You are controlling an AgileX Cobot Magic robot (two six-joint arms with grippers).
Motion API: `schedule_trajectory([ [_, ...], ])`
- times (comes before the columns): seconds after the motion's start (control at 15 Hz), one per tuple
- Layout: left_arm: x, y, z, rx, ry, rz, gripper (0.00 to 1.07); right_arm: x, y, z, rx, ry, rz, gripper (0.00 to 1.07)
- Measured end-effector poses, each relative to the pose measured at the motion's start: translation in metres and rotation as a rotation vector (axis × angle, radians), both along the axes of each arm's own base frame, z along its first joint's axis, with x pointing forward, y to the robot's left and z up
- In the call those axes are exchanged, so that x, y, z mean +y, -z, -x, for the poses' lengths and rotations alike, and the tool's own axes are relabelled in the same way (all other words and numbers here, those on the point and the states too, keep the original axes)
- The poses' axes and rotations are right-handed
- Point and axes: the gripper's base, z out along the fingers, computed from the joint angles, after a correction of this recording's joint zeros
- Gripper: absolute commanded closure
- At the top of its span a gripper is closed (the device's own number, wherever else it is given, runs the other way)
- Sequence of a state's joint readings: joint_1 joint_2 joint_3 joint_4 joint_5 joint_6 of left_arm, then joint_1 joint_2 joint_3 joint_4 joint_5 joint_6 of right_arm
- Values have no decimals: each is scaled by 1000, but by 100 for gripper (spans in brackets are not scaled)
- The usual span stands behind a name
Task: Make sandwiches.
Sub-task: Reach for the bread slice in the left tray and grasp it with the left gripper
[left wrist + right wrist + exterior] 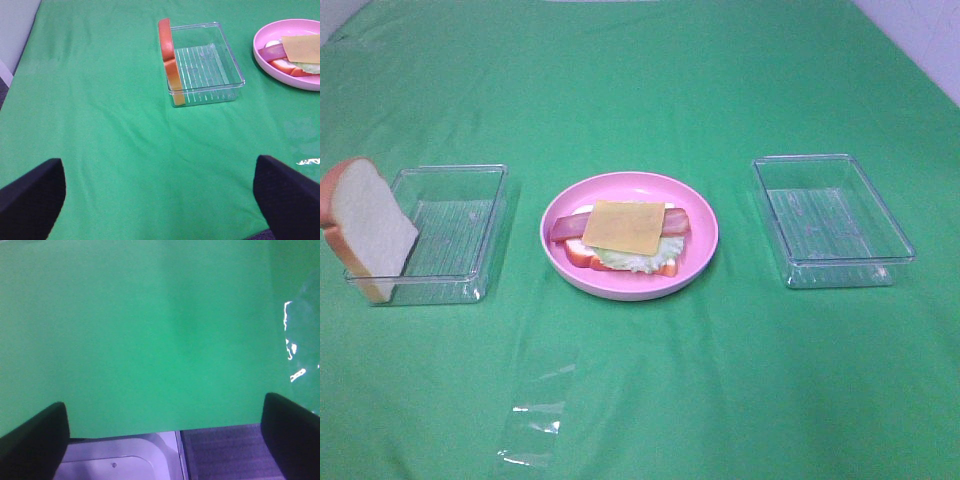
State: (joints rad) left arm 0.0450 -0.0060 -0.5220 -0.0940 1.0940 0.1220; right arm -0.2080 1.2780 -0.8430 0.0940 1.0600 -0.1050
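You have two clear rectangular trays (440, 290) (840, 272), one round pink plate (620, 290), and one leaning bread slice (370, 225). Your left gripper (160, 200) and right gripper (165, 440) gape wide, empty.

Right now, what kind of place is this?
Likely a robot practice setup, not a real kitchen: a plain green cloth lies underneath, a toy sandwich lies half-built on a pink plate, and a bread slice stands at a clear tray's edge.

Tabletop (640, 90): the strip along the far edge and the front right corner are bare, so I can pass there. Obstacles in a row across the middle: left tray (455, 235), pink plate (700, 215), right tray (830, 225), with bare lanes between them. Bread slice (365, 225) leans tilted on the left tray's outer wall, toward the left edge. Clear film (535, 425) lies flat near the front edge.
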Motion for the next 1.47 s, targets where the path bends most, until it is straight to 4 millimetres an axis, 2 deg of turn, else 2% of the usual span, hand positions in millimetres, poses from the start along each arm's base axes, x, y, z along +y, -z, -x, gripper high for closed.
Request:
schedule_trajectory([
  [0.07,0,0,0,0,0,0,12,7,-12,35,-110,-10,27,8],
  [0.27,0,0,0,0,0,0,12,20,-27,94,-324,-15,74,9],
  [0.47,0,0,0,0,0,0,12,28,-29,135,-489,-15,110,9],
  [0.67,0,0,0,0,0,0,12,36,-16,165,-595,-43,126,9],
  [0.8,0,0,0,0,0,0,12,39,-8,170,-591,-114,103,9],
  [1.0,0,0,0,0,0,0,12,41,-8,178,-637,-181,88,9],
  [1.47,0,0,0,0,0,0,12,42,-5,191,-703,-163,85,9],
])
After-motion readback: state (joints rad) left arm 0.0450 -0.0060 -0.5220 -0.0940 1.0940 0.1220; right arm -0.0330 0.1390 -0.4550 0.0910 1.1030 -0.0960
